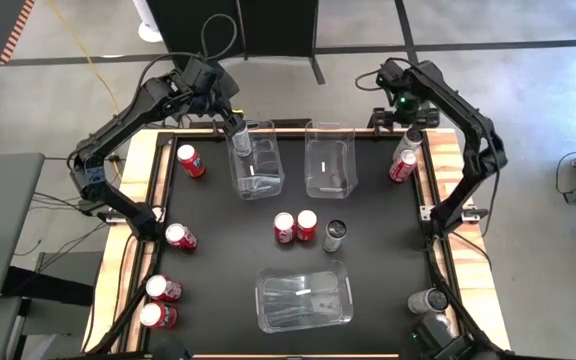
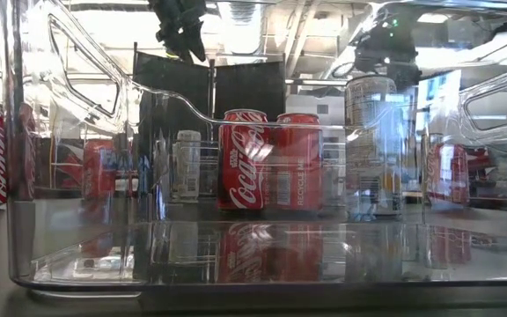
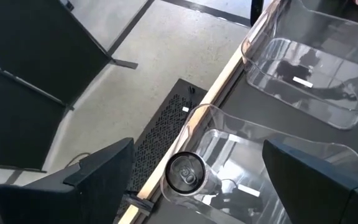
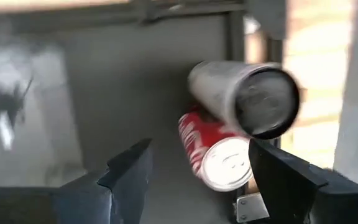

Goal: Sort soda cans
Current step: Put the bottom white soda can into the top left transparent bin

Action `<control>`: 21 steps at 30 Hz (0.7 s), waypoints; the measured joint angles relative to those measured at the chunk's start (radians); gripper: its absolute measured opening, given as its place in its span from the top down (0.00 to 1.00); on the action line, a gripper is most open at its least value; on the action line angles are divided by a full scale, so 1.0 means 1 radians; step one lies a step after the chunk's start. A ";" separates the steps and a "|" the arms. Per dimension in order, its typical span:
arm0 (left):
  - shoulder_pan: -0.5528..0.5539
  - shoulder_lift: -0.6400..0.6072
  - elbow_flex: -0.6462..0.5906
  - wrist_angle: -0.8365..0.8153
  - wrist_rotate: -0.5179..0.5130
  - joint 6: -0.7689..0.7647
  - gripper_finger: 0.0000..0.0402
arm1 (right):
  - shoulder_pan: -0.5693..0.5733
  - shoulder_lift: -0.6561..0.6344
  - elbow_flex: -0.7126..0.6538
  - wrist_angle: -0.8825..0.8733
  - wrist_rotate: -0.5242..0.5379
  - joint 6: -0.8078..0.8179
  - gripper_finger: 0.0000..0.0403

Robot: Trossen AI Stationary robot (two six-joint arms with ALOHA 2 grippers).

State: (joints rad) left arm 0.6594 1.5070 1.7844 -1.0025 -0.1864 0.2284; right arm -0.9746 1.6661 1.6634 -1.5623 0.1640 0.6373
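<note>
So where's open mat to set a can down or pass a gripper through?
Bare mat lies between the near bin and the middle pair of red cans, left of that pair toward the left-edge red can, and right of the grey can. Crowded: the far right corner, where the right gripper hangs over two cans.

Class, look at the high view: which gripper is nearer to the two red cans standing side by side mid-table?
Left, narrowly. The left gripper hangs over the far-left bin, up-left of the red pair; the right gripper is over the far-right corner, farther off.
</note>
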 joint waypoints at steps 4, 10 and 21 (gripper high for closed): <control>0.000 0.000 0.000 0.018 0.009 0.041 0.13 | 0.103 0.004 0.000 -0.008 -0.020 -0.249 0.30; 0.000 0.000 0.000 0.064 0.078 0.071 0.13 | 0.205 0.020 0.000 -0.009 0.226 -0.344 0.30; 0.000 0.000 0.000 0.010 0.077 -0.015 0.13 | 0.012 0.013 -0.004 -0.009 0.147 0.124 0.30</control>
State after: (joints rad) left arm 0.6594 1.5070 1.7840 -0.9921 -0.1093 0.2132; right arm -0.9624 1.6788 1.6592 -1.5715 0.3113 0.7611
